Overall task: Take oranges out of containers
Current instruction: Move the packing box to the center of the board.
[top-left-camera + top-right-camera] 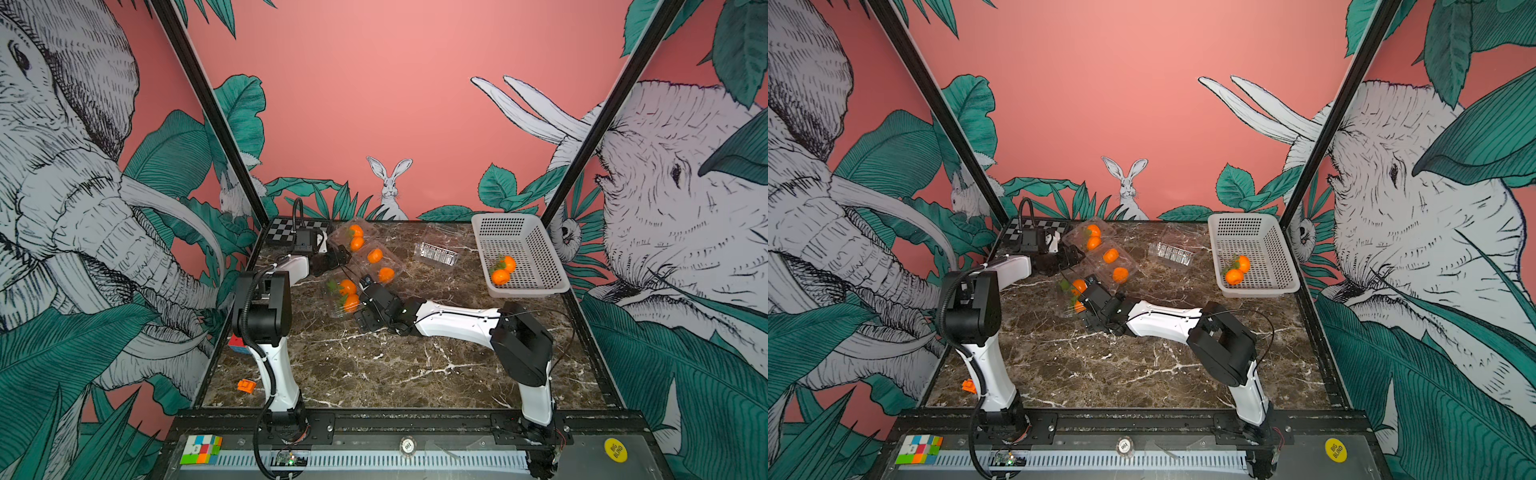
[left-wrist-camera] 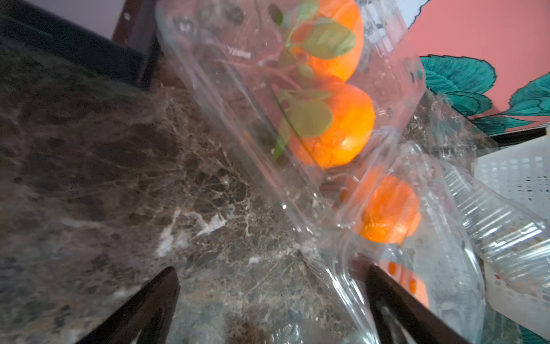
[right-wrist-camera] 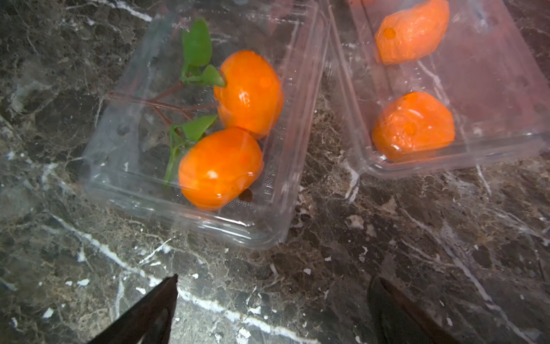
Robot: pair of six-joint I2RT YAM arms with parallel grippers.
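Oranges (image 1: 375,256), eight; containers (image 1: 436,253), four

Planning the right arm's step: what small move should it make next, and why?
Probably ease the right gripper forward to the edge of the near clamshell: its jaws stand open and empty just short of it, and two leafy oranges lie inside.

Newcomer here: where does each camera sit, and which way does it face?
Both top views: high in front, looking down over the dark marble table; left arm, right arm show.
Left wrist: on that arm, facing the far clear plastic clamshell container; open left gripper shows.
Right wrist: likewise, facing the near container; open right gripper shows.
Shared: both wrists see the leafless round oranges.
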